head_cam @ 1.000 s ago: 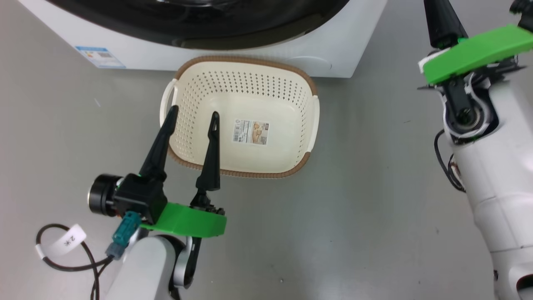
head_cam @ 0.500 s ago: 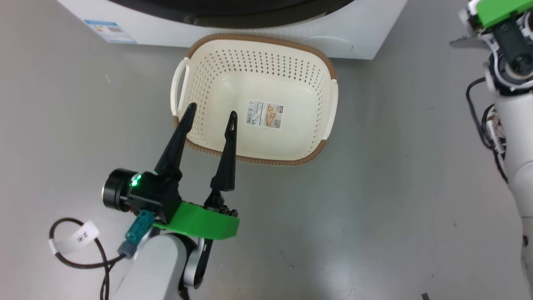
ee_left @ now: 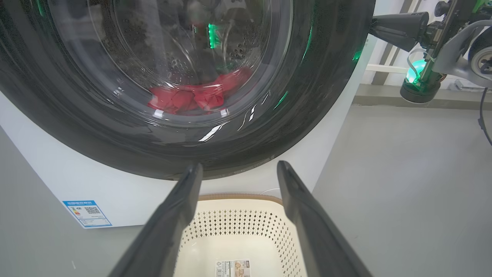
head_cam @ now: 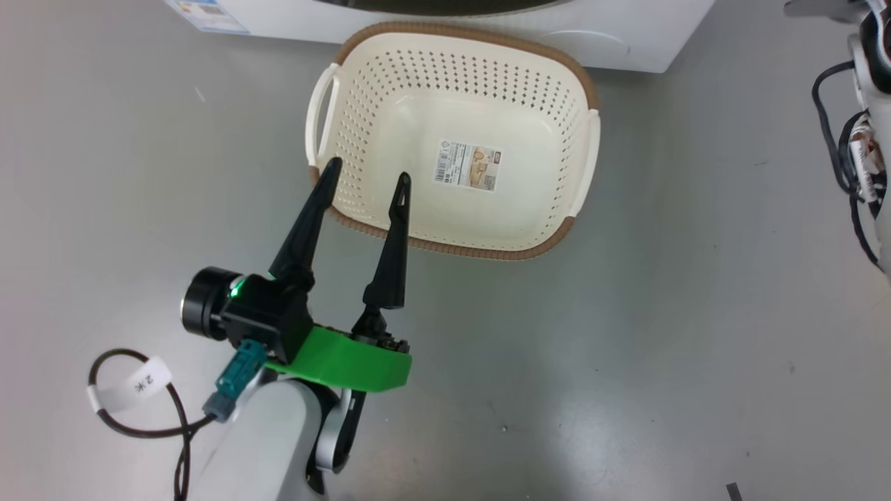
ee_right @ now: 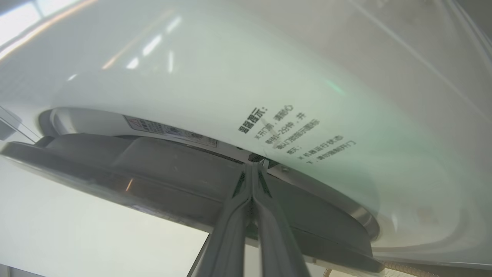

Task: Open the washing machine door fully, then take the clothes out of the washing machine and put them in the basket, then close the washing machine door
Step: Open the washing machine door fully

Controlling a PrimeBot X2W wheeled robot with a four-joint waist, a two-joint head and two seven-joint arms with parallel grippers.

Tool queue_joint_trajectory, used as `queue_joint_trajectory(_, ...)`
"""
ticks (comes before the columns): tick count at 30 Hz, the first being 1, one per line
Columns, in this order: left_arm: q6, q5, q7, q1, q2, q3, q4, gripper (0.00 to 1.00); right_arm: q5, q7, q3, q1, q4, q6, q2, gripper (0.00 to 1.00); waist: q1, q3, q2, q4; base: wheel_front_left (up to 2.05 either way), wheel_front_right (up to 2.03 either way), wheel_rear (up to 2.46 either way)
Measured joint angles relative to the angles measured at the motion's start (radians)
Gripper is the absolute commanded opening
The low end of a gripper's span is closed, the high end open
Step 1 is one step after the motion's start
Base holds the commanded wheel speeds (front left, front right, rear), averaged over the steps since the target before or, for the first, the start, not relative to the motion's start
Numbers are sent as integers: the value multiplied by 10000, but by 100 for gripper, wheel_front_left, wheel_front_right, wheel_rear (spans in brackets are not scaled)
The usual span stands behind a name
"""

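As the left gripper (head_cam: 368, 170) is hovering above the near-left rim of the basket (head_cam: 459, 247), fingers apart and empty, that basket, cream perforated plastic with a brown woven-look rim, is standing on the grey floor (head_cam: 626, 348) just before the washing machine (ee_left: 127, 196). The clothes (ee_left: 192, 96), red and crumpled, are lying low inside behind the glass: likely soft, light, best pinched at a raised fold. The door (ee_left: 319, 96), with its glossy black rim and bulging glass, is sitting slightly ajar, a seam open at its right edge; probably rigid, slick, best hooked at its edge. The right gripper (ee_right: 253, 165), fingers pressed together, is pointing into that seam.
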Motion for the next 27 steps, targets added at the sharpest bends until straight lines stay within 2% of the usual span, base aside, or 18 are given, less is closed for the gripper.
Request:
queue_joint_trajectory(15,82,-123,2,-70,-4,-270,6,100,293,518,276,-675,328,0,-291,0,0,174,0,410,0,0,0)
queue_joint_trajectory(27,96,-138,0,-165,-6,-257,15,100,533,1344,443,-791,351,-17,-385,0,0,169,0,306,0,0,0)
